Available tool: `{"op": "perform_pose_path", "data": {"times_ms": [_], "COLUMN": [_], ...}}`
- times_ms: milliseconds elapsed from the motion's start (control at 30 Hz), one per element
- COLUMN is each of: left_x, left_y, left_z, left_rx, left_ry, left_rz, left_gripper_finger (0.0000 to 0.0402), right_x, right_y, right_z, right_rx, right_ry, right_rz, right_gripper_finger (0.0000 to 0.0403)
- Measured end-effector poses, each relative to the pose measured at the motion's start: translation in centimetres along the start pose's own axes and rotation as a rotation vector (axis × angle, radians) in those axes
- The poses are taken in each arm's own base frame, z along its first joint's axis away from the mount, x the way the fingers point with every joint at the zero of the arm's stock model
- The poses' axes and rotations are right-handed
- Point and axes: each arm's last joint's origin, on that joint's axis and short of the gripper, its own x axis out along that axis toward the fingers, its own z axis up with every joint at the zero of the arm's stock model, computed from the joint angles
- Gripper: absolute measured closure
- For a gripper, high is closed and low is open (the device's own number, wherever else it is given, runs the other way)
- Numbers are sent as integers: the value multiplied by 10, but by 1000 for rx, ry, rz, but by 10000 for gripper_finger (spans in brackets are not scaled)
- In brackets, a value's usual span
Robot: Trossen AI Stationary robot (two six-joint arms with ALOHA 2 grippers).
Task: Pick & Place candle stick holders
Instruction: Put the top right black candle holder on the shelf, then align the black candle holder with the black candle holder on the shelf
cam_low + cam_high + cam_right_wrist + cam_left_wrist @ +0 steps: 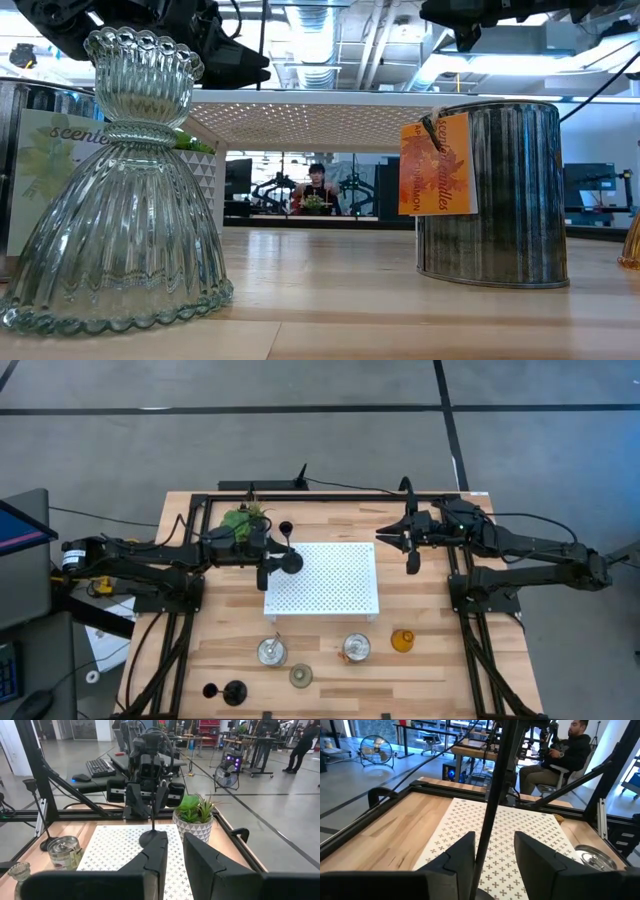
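A black thin-stemmed holder [291, 562] stands about upright, its round base [147, 839] at the left edge of the white perforated platform [330, 585]. My left gripper [495, 850] is open, with one finger on each side of the holder's stem [487, 815]. My right gripper [175, 845] hangs empty over the platform's far right corner with a narrow gap between its fingers. Two silvery cups [272, 651] [356, 648], the amber holder [402, 641], the pale green one [300, 676] and one black one [225, 692] stand on the near table. My left gripper comes at the stem level from the table's left, fingers across it. The stem stands close against one finger [465, 852] with a clear gap to the other. I cannot tell whether that finger touches it.
The potted plant [243, 520] stands just beyond my left gripper, at the far left of the platform. A black frame [330, 497] runs round the table. In the low view the pale green holder [120, 200] and a silvery cup [495, 195] fill the foreground. A person [570, 745] sits beyond the table.
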Motion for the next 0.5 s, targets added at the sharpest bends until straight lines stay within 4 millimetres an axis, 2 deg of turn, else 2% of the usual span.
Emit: {"op": "perform_pose_path", "data": {"times_ms": [500], "left_x": [0], "left_y": [0], "left_z": [0], "left_rx": [1], "left_ry": [-2], "left_rz": [9], "left_gripper_finger": [256], "right_x": [0], "right_y": [0], "right_z": [0], "right_rx": [0], "right_ry": [-1], "right_rz": [0], "right_gripper_finger": [349]}}
